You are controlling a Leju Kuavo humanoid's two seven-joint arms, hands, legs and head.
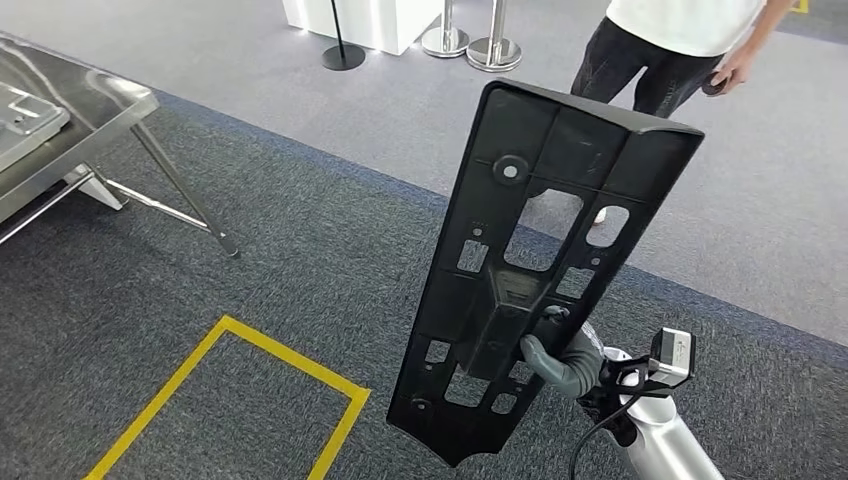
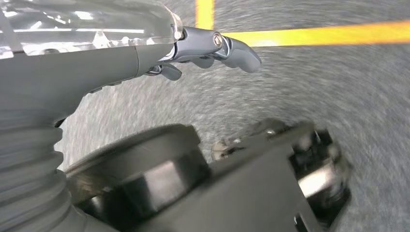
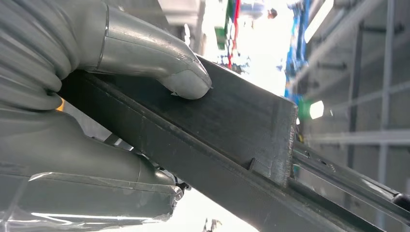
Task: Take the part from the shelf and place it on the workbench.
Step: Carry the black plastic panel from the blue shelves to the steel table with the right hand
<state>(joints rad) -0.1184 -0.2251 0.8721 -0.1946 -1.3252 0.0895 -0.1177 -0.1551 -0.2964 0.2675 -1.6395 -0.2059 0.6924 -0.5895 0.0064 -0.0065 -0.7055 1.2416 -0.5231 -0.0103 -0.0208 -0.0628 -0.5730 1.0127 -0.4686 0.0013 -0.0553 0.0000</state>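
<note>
A steel counter [image 1: 95, 105] on slanted legs stands at the far left of the head view, well apart from the robot, with a grey tray-like piece [image 1: 25, 120] lying on it. Yellow floor tape [image 1: 215, 350] marks out a box on the dark carpet between the robot and the counter. Ahead, a person [image 1: 670, 45] in a white top and dark trousers stands on the lighter carpet, partly hidden behind the part; chrome stanchion bases [image 1: 470, 45] and a white block [image 1: 365, 20] sit farther back.

The right robot hand [image 1: 560, 358] grips the part [image 1: 540, 260] near its lower end, thumb [image 3: 159, 63] pressed flat on one face and the other fingers wrapped behind. The part stands nearly upright in the air, leaning a little to the right, over the carpet.

It is a long black plastic panel with ribs, rectangular cut-outs and a round boss near the top.

The left robot hand [image 2: 212, 48] hangs above the carpet with nothing in it, fingers loosely bent and apart.
</note>
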